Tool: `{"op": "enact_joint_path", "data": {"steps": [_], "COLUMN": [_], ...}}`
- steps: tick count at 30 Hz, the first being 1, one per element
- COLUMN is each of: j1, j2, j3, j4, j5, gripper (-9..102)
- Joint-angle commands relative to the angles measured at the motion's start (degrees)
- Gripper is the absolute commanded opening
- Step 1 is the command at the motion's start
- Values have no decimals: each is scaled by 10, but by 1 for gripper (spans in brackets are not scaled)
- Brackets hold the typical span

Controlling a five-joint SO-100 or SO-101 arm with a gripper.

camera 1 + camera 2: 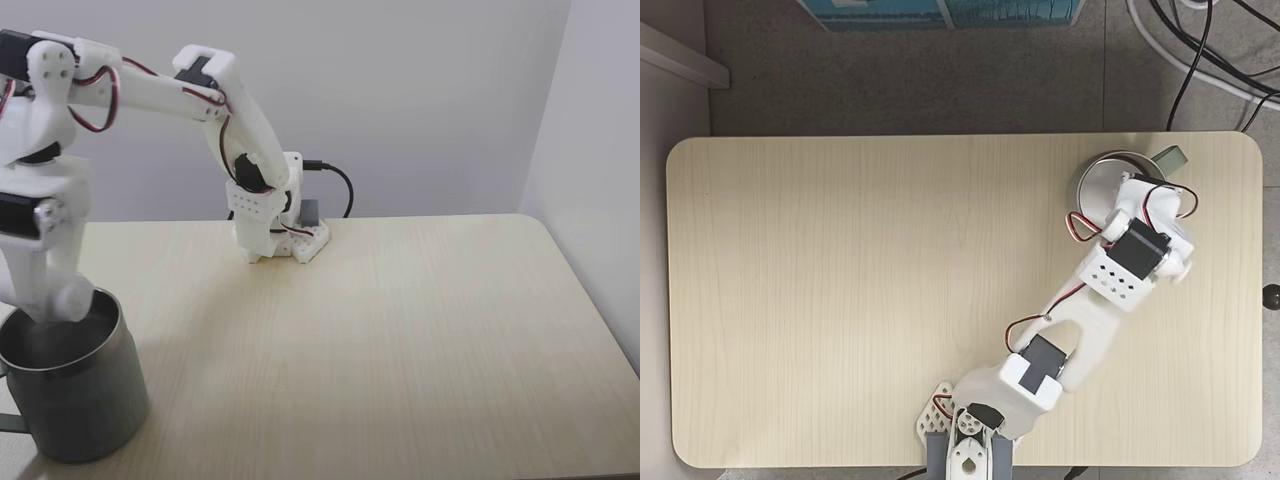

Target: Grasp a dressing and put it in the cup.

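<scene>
The cup (80, 400) is a dull grey steel mug at the table's near left corner in a fixed view, its dark handle (12, 422) poking out left. From above, the cup (1092, 178) sits near the table's far right edge, handle (1171, 157) pointing right. My white gripper (55, 300) hangs straight down over the cup's mouth, fingertips at rim height. It is shut on the dressing (73, 298), a small white roll lying just above the opening. In the view from above, the gripper (1120, 198) covers the cup's right half and hides the dressing.
The arm's base (280, 232) stands at the table's back edge with a black cable (340, 185) behind it. The pale wooden tabletop (840, 300) stretches bare to the left of the arm. A blue box (940, 12) and cables (1200, 60) lie on the floor beyond.
</scene>
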Motion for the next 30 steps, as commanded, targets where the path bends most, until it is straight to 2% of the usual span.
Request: {"op": "enact_joint_path", "data": {"steps": [1,14,30], "j1": [-11,-2,2], "j2": [-60,-130,-117], "j3": [-28,-83,-88], "j4": [13,-3,-19], "j5": [-18,-22,-25], "gripper": [24,25,25]}}
